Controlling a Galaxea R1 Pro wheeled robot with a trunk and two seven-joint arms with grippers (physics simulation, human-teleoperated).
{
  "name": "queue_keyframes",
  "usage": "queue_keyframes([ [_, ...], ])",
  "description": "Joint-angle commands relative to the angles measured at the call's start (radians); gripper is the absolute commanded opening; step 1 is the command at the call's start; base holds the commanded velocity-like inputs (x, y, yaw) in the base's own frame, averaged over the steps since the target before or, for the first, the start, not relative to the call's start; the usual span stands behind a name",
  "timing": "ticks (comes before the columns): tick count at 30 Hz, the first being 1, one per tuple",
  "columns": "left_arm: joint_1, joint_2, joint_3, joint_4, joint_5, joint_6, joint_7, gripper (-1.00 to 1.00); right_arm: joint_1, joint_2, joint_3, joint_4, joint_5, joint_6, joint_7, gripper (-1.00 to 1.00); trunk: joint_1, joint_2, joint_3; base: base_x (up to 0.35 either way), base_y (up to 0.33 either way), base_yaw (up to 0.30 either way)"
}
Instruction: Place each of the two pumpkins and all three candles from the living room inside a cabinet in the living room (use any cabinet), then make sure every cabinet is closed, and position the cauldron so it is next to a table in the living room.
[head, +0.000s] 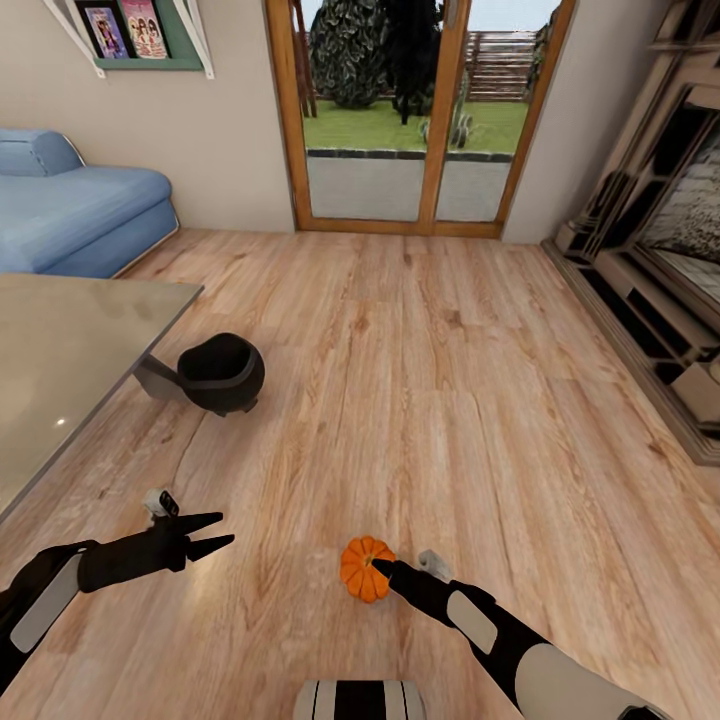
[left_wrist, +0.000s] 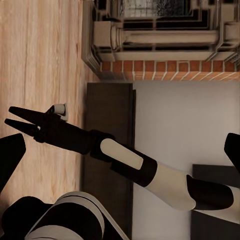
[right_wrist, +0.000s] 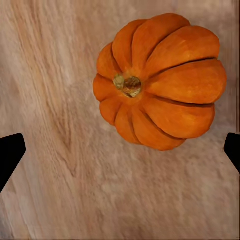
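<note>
Item 1, right fingers (head: 378, 566): spread wide, grasping nothing, poised above the pumpkin (head: 364, 569). In the right wrist view both fingertips (right_wrist: 11, 156) sit well apart at the frame's sides, and the pumpkin (right_wrist: 159, 80) lies off-centre between them, nearer 1 tip, stem up.

Item 2, left fingers (head: 206, 534): released, empty, held over bare floor (head: 450, 400), well clear of the pumpkin.

Item 3, pumpkin: resting on the wooden floor, near my base, apart from everything else.

Item 4, cauldron (head: 221, 373): on the floor just beside the corner of the bench (head: 60, 360), by its slanted leg.

Item 5, cabinet (head: 650, 320): along the right-hand wall, beyond the pumpkin; I cannot tell which fronts are shut.

Step in hand, as I judge it: pick up pumpkin 1. To do it well I should shift the right wrist sideways until the stem is centred between the fingers, descend straight, and clench across the widest ribs, since a round body may roll if pinched off-centre.
</note>
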Motion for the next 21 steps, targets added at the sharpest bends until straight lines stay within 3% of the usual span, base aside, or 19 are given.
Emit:
queue_keyframes([
  [1, -0.001, 0.002, -0.003, 0.001, 0.004, 0.008, -0.002, 1.00, -0.001, 0.001, 0.003, 0.022, -0.006, 0.002, -0.004, 1.00, 0.000, 0.000, -0.001, 0.033, 0.000, 0.000],
  [7, -0.001, 0.002, -0.003, 0.002, 0.004, 0.008, -0.002, 1.00, -0.001, 0.005, 0.003, 0.087, -0.006, 0.001, -0.070, 1.00, 0.000, 0.000, -0.001, 0.035, 0.004, 0.000],
  [21, -0.001, 0.003, -0.002, 0.003, 0.004, 0.008, -0.002, 1.00, -0.001, 0.006, 0.003, 0.087, -0.004, -0.001, -0.079, 1.00, 0.000, 0.000, -0.001, 0.086, 0.021, 0.000],
])
